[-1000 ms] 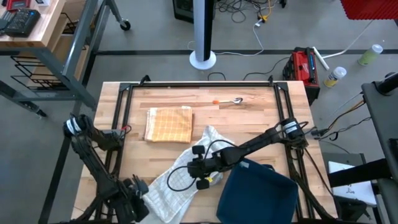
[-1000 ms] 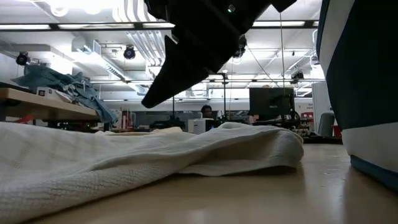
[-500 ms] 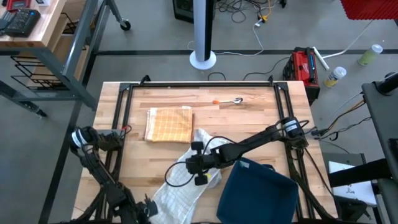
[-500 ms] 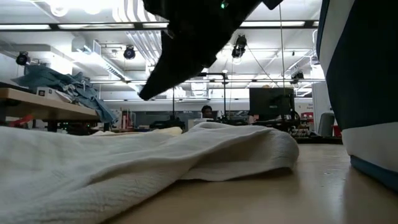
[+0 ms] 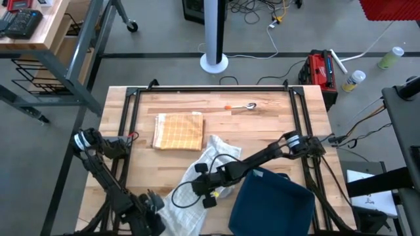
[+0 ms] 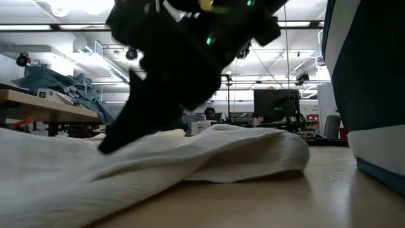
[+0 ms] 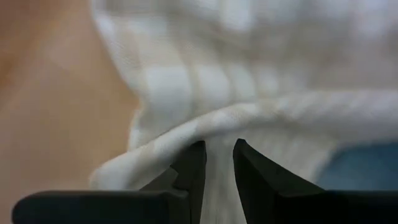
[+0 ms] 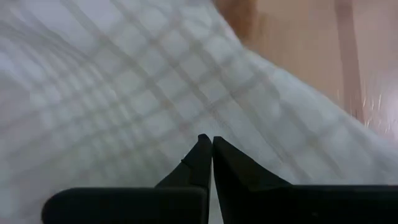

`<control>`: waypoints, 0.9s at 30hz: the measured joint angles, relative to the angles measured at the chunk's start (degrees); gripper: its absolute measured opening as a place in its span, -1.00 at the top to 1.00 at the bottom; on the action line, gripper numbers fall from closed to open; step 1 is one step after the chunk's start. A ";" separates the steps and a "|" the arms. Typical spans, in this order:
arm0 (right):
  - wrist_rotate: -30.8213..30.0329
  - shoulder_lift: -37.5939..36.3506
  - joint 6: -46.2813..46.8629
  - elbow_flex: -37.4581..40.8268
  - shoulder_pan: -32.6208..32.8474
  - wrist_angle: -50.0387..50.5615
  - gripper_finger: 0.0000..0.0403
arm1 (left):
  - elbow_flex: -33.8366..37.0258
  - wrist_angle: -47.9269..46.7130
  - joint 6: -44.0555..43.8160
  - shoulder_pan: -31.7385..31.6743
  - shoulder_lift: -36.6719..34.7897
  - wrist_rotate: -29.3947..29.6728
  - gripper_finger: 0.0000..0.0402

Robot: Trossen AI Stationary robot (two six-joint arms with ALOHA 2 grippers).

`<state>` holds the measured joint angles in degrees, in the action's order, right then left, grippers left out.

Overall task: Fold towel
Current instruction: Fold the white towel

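A white checked towel (image 5: 197, 172) lies crumpled on the wooden table, running from its middle toward the near edge. My left gripper (image 5: 155, 207) (image 7: 217, 157) is at the towel's near end, part open around a raised fold. My right gripper (image 5: 198, 183) (image 8: 209, 144) is shut, with its tips down on the towel's middle; the low view shows it as a dark shape (image 6: 117, 140) reaching the cloth. My left gripper has a rolled fold at the towel's near end (image 7: 219, 127) between its two fingers, which come steeply from above. How many layers it has does not show. The towel lies slack on the table around it. My right gripper rests its shut fingertips (image 8: 204, 155) on the towel's upper surface near its middle, slanting down from the table's right. Whether any cloth is caught between the tips, I cannot tell.
A folded orange checked cloth (image 5: 178, 131) lies at the far left of the table. A dark blue bin stands at the near right, close to the right arm. A small utensil (image 5: 244, 106) lies near the far edge.
My right gripper has sunk and gone toward the table's near left, down onto the towel. My left gripper has shifted a little toward the right at the near edge. The towel's near part has drawn together and is narrower than before.
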<state>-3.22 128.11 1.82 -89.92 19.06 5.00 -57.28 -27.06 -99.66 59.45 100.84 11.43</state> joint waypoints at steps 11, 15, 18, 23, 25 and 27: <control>-19.85 2.66 7.13 -6.39 -2.54 22.83 0.96 | -1.15 -4.54 1.84 -4.98 -1.57 3.81 0.63; -22.39 2.03 9.06 -8.02 -3.19 29.12 0.96 | -2.92 -5.59 1.56 -3.56 -2.50 3.14 0.63; -22.27 1.70 8.10 -10.13 -2.85 29.00 0.96 | -4.69 -6.99 0.84 -2.18 -2.54 3.09 0.63; -22.32 1.42 4.62 -14.27 -1.37 28.93 0.96 | -4.96 -10.14 -0.54 0.63 -2.54 2.98 0.63; -22.31 1.42 0.94 -16.15 -0.66 29.00 0.96 | -4.87 -11.22 2.86 2.10 -2.51 3.01 0.63; -21.65 1.39 -1.87 -17.91 0.23 28.56 0.96 | -4.79 -12.76 5.58 3.28 -2.28 3.03 0.63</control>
<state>-24.87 129.50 -0.05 -107.83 19.29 33.56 -62.07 -39.82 -94.07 62.73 98.56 14.46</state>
